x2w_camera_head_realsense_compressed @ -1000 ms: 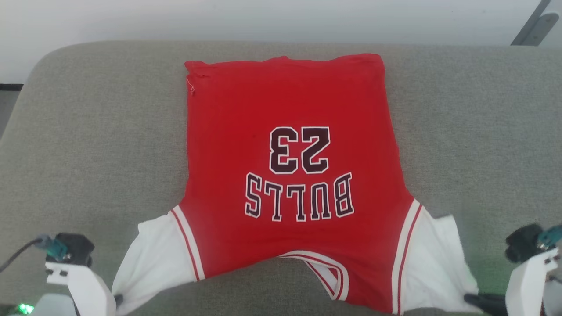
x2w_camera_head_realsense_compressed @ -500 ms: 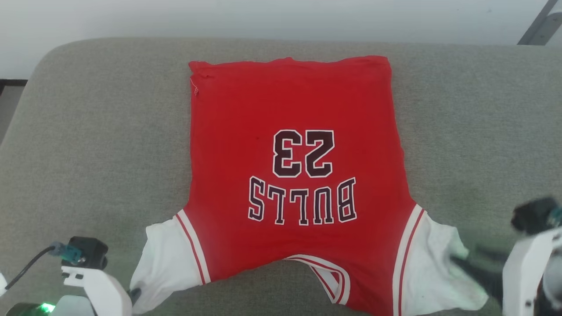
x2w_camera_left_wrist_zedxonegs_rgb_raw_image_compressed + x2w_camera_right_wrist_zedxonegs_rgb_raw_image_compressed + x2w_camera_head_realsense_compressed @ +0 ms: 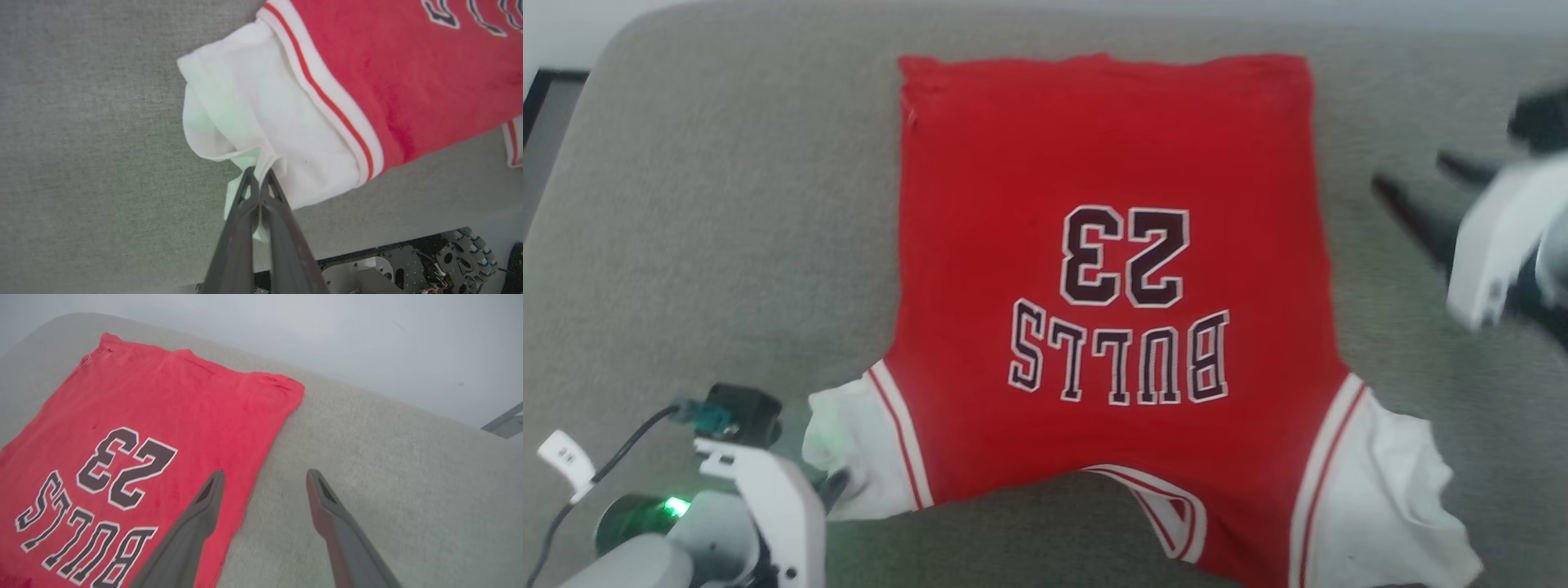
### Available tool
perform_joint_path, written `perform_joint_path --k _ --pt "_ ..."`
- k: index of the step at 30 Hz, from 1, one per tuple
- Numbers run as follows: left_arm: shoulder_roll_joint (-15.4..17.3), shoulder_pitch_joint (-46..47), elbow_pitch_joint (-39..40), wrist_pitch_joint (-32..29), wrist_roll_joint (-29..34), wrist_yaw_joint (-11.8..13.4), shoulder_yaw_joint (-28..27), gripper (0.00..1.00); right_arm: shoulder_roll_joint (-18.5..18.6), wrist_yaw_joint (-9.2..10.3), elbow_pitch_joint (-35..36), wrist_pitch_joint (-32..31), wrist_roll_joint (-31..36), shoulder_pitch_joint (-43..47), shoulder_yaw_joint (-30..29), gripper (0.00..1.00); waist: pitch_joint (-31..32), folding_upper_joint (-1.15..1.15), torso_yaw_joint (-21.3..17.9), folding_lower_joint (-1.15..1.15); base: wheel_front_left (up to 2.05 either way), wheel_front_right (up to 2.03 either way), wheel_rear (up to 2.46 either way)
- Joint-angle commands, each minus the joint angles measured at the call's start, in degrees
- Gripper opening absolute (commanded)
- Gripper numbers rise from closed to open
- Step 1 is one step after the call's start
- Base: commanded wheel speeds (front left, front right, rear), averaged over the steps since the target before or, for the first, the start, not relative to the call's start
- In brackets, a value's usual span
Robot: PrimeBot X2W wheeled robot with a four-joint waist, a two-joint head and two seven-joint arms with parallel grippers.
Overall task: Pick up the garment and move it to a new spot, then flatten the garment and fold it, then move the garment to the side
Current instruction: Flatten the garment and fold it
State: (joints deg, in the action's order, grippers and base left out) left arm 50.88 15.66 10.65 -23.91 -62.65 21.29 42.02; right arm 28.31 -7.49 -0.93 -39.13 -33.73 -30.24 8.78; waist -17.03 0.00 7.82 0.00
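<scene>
While pinched at one sleeve: garment (image 3: 1111,269) spread on grey cushion (image 3: 727,245)

Lies flat and print side up across the middle of the cushion. Red body smooth, straight hem at the far end, neckline and both white sleeves at the near end. Reads upside down from the head camera: black, white-outlined "BULLS 23" lettering (image 3: 1123,327).

Left claw (image 3: 258,175): closed tight, fingers pressed together, with a pucker of the garment's left white sleeve (image 3: 261,110) nipped between the tips. Sleeve edge gathered into folds at the tips, with a small flap below them. Rest of that sleeve bunched in toward the red-and-white stripe trim (image 3: 322,94). Green glow (image 3: 672,506) on the arm housing near that sleeve. Wheeled base (image 3: 408,261) seen past the cushion's near edge in the left wrist view.

Right claw (image 3: 266,475): spread wide, nothing between the fingers. Hangs off the garment's right edge, about level with the numerals, apart from the cloth. From the right wrist view, one finger over the red edge, the other over bare cushion. Blurred in the head view.

Right white sleeve (image 3: 1380,490): loose and rumpled, touched by no claw.
</scene>
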Motion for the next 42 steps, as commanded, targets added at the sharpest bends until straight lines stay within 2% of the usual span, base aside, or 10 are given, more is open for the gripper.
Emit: perform_joint_path --k 1,6,13,20,25,26,27,28,34,42 --pt "-0.7 1.3 -0.5 -0.3 1.0 -0.5 0.2 0.0 0.1 -0.01 -2.4 1.1 0.2 -3.3 1.0 1.0 -1.9 0.0 1.7 0.0 0.0 0.0 0.0" --pt "-3.8 4.7 -2.6 -0.3 1.8 -2.6 1.2 0.0 0.3 -0.01 -17.4 3.0 1.2 -16.4 5.0 1.0 -5.4 0.0 4.8 0.0 0.0 0.0 0.0" --pt "-8.1 8.7 -5.7 -0.1 3.0 -5.5 2.8 0.0 -0.6 -0.01 -36.4 0.9 2.4 -30.2 7.8 1.0 -10.0 0.0 9.2 0.0 0.0 0.0 0.0" --pt "-11.8 11.2 -9.4 0.1 3.6 -7.5 4.1 0.0 -2.9 -0.01 -52.6 -6.7 3.8 -37.1 8.4 1.0 -12.6 0.0 12.3 0.0 0.0 0.0 0.0" --pt "-13.8 12.1 -11.7 0.5 3.4 -8.4 4.6 0.0 -4.6 -0.02 -60.4 -11.6 5.8 -38.1 9.6 1.0 -13.0 0.0 13.2 0.0 0.0 0.0 0.0" --pt "-13.8 12.2 -12.1 0.6 3.3 -8.4 4.6 0.0 -4.9 -0.02 -60.9 -12.3 5.9 -38.2 10.3 0.74 -13.0 0.0 13.2 0.0 0.0 0.0 0.0" --pt "-13.9 12.1 -12.5 0.8 3.3 -8.6 4.5 0.0 -5.2 -0.03 -60.8 -12.7 6.0 -38.1 11.1 0.06 -13.0 0.0 13.1 0.0 0.0 0.0 0.0" --pt "-13.8 11.9 -12.7 1.0 3.1 -8.7 4.3 0.0 -5.3 -0.09 -60.3 -12.5 5.6 -38.0 11.9 0.0 -13.0 0.0 13.0 0.0 0.0 0.0 0.0" --pt "-12.4 10.4 -13.7 2.3 2.0 -8.3 2.8 0.0 -2.4 -0.01 -56.3 -10.0 3.8 -36.4 16.8 0.0 -10.7 0.0 10.5 0.0 0.0 0.0 0.0" --pt "-9.2 8.0 -12.2 2.6 1.0 -6.6 1.1 0.0 0.7 -0.01 -45.6 -9.5 -4.6 -31.0 24.5 0.0 -4.9 0.0 4.5 0.0 0.0 0.0 0.0"
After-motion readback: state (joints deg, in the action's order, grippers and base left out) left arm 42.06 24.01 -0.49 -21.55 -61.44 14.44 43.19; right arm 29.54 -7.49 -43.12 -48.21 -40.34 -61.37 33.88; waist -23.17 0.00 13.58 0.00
